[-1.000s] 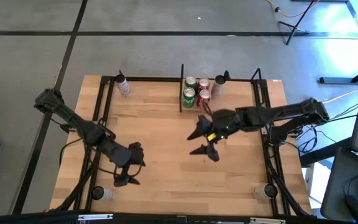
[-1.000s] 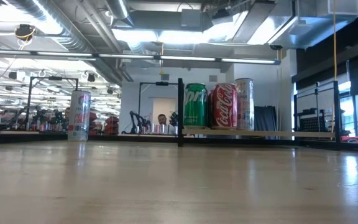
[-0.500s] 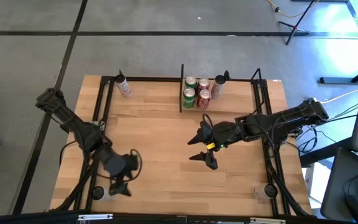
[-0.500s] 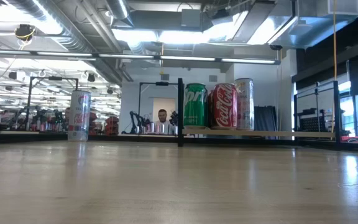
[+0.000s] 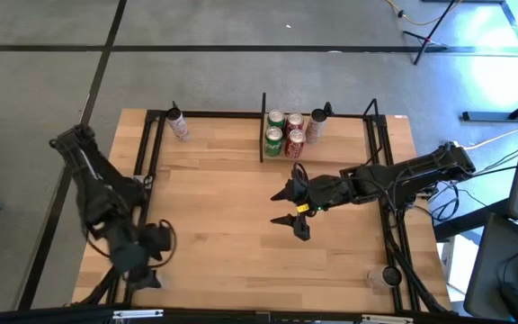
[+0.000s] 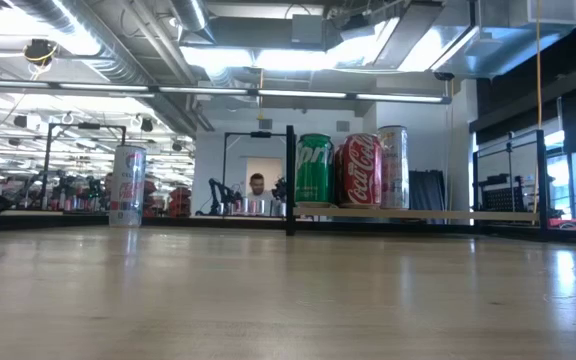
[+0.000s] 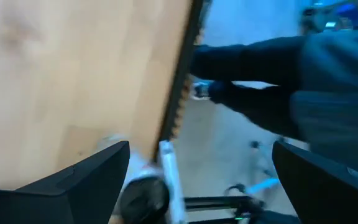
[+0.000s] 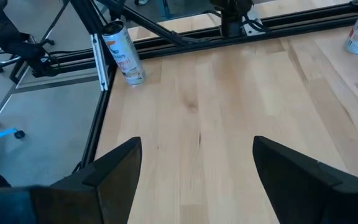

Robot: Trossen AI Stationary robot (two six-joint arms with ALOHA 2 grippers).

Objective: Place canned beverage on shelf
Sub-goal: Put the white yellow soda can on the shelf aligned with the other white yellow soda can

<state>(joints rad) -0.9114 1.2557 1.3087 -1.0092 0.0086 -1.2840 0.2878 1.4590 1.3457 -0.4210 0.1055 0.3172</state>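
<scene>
The shelf (image 5: 263, 144) stands at the table's far edge; its board (image 6: 418, 214) bears two green cans (image 5: 274, 128), red cans (image 6: 360, 170) and a slim can (image 6: 393, 166). A slim white can (image 5: 178, 124) stands at the far left. Another slim can (image 8: 123, 53) stands upright at the near left corner. My left gripper (image 5: 147, 268) is open over that corner, and the can shows blurred low between its fingers (image 7: 143, 194). I cannot tell whether it touches the can. My right gripper (image 5: 290, 209) is open and empty above the table's middle.
Black rails (image 5: 142, 198) run along the table's left and right sides. One more can (image 5: 389, 274) stands at the near right corner. Bare tabletop (image 5: 232, 216) lies between the two grippers. A person (image 6: 256, 188) shows far behind the table.
My left gripper has swung from the table's near middle-left toward the near left corner and the can there, staying open. My right gripper has stayed in place, still open.
</scene>
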